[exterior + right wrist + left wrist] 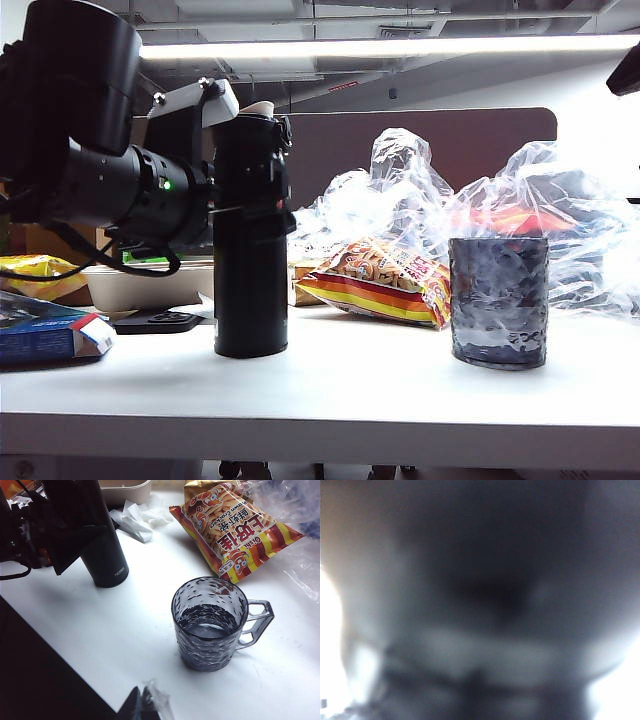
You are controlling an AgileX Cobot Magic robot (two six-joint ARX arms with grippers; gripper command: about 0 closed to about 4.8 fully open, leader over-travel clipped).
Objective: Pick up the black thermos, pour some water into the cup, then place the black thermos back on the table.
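Since the tall, slim matte-black thermos (250,250) is seen standing upright on the wide white table (330,390) and liquid is visible inside the short grey-blue dimpled cup (498,300), the pouring is judged to be done and the setting-down step to be in hand. The left gripper (245,215) is placed at the thermos's mid-height, reached in from the left side of the exterior view. Whether its jaws clasp the body or stand clear of it cannot be told: the fingers merge with the black flask in that view, and the left wrist view is blurred throughout. The thermos lid is flipped up, with a pale spout showing at the top. The cup stands well apart from the thermos, towards the right, in front of a striped cracker bag (385,280) and crumpled clear plastic wrap (520,200). The right gripper (142,705) is held above the near edge of the table beside the cup, its dark tips closed together and empty.

If release is complete, a straight sideways retreat of the left arm is called for, so that the tall flask is not tipped.
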